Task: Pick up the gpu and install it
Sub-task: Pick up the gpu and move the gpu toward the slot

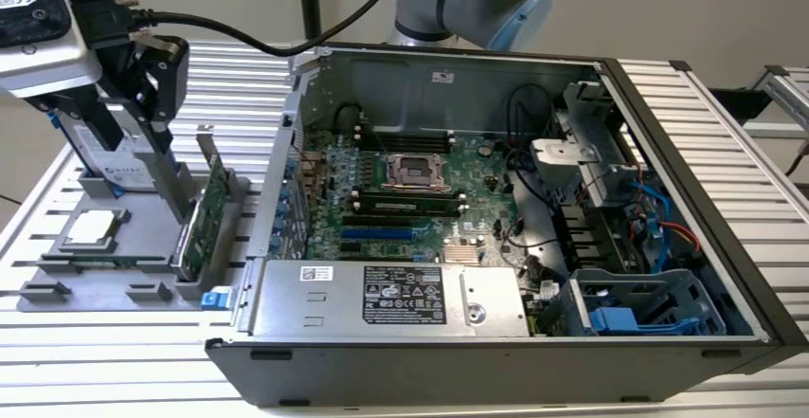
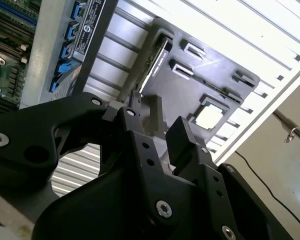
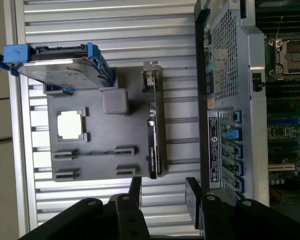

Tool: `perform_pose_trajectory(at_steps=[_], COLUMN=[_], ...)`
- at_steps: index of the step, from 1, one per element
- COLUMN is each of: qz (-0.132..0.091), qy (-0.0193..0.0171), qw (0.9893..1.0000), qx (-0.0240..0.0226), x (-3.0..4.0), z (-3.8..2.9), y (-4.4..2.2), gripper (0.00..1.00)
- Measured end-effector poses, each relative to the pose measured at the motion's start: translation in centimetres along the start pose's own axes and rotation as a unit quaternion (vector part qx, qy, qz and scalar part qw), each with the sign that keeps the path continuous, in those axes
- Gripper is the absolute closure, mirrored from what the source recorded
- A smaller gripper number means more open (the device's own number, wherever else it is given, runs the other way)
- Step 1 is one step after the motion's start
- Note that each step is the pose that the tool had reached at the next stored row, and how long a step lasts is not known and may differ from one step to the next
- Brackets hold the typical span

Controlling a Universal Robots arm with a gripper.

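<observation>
The gripper (image 1: 136,129) hangs above a grey tray (image 1: 139,268) on the slatted worktop (image 1: 114,361), its two black fingers spread wide with nothing between them, as both wrist views show (image 3: 164,195) (image 2: 159,125). It touches none of the parts below.

The gpu (image 1: 200,219) stands upright on its long edge in a slot along the tray edge nearest the open case (image 1: 506,375), not yet lifted. In the first wrist view the card (image 3: 154,137) runs parallel to the case wall (image 3: 225,60) with a strip of bare worktop between them; its silver bracket sits at the end nearer the drive. In the second wrist view it (image 2: 157,55) lies beyond the fingertips.

A drive (image 1: 91,153) in a blue frame (image 3: 60,65) stands at the tray corner away from the case, just beside the gripper in the exterior view. A cpu (image 1: 95,228) (image 3: 70,124) (image 2: 210,116) lies flat in a square recess along the tray's outer edge.

Inside the case, which lies on its side, the motherboard (image 1: 404,200) is exposed.
</observation>
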State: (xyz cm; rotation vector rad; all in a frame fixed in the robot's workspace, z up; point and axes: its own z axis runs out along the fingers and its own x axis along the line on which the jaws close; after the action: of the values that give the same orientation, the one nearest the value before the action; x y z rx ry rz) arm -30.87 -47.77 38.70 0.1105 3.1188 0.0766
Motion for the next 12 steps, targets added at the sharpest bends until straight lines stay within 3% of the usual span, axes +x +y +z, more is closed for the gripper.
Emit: perform_pose_trajectory(at_steps=[12], qz=[-0.002], qy=[-0.0001], qw=[1.0], qx=[-0.0001], x=[0.02], z=[0.81], y=[-0.04], gripper=[0.0])
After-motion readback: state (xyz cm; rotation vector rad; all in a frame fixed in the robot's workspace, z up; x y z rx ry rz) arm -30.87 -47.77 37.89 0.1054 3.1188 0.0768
